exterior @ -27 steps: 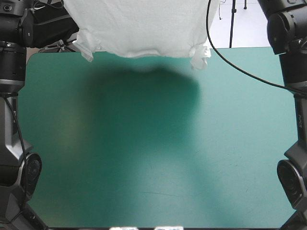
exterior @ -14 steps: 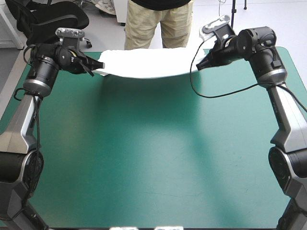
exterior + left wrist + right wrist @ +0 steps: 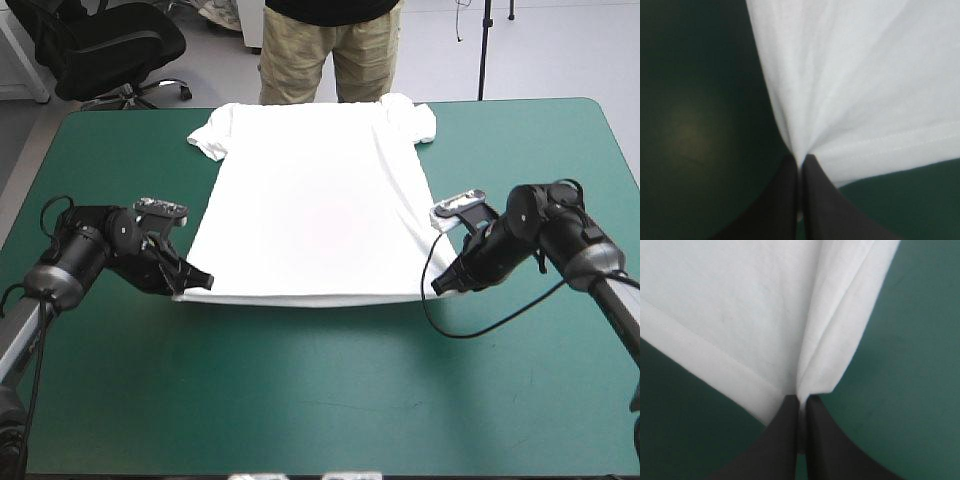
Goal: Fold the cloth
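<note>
From above, the white short-sleeved T-shirt (image 3: 310,215) is spread over the far half of the table's teal-green cover (image 3: 320,400), its collar toward the far edge and its hem still held up off the table. The left gripper (image 3: 197,284) and right gripper (image 3: 441,286) each pinch a hem corner. Just before, the shirt hung stretched in the air by the far edge. Bare cover lies open on the near half and at both sides. In the left wrist view, the black fingers (image 3: 785,200) are all but closed on the corner, with creases fanning out from it. In the right wrist view, the fingers (image 3: 782,440) clamp the other corner the same way.
</note>
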Controlling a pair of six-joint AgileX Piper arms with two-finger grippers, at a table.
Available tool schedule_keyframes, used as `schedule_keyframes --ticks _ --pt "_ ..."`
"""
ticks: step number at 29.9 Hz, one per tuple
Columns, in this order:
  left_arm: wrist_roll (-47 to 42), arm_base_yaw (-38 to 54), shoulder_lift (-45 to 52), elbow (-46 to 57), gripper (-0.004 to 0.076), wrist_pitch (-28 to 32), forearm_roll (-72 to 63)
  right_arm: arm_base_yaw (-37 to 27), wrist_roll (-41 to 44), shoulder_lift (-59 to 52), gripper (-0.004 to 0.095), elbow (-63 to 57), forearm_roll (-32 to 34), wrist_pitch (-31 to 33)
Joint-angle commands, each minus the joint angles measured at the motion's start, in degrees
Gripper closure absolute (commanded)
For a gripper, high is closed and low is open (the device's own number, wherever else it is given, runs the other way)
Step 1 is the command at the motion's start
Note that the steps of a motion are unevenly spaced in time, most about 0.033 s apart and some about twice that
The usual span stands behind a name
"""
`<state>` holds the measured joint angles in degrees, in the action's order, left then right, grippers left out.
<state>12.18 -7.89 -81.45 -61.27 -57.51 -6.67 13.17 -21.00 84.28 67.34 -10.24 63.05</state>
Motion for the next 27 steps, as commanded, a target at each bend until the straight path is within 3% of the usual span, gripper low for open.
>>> schedule_keyframes --ticks 1,11,22,24,27 --pt "-0.1 -0.1 5.3 3.6 0.0741 -1.8 -0.8 -0.4 0.7 -6.5 0.0925 -5.2 -0.6 -1.0" --pt "0.2 -0.1 16.2 14.6 0.0741 -3.1 -4.8 -0.4 2.8 -15.5 0.0925 -19.7 -2.1 -4.2" --pt "0.3 -0.1 17.0 18.1 0.0741 -1.0 -5.2 -0.3 3.4 -17.1 0.0923 -22.5 -2.6 -8.2" --pt "2.1 -0.1 17.0 18.1 0.073 -1.2 -5.4 -0.3 3.5 -17.1 0.0879 -22.5 -2.6 -8.2" --pt "3.0 -0.1 17.0 18.1 0.0664 -1.4 -6.0 -0.3 3.9 -17.1 0.07 -22.5 -2.6 -8.2"
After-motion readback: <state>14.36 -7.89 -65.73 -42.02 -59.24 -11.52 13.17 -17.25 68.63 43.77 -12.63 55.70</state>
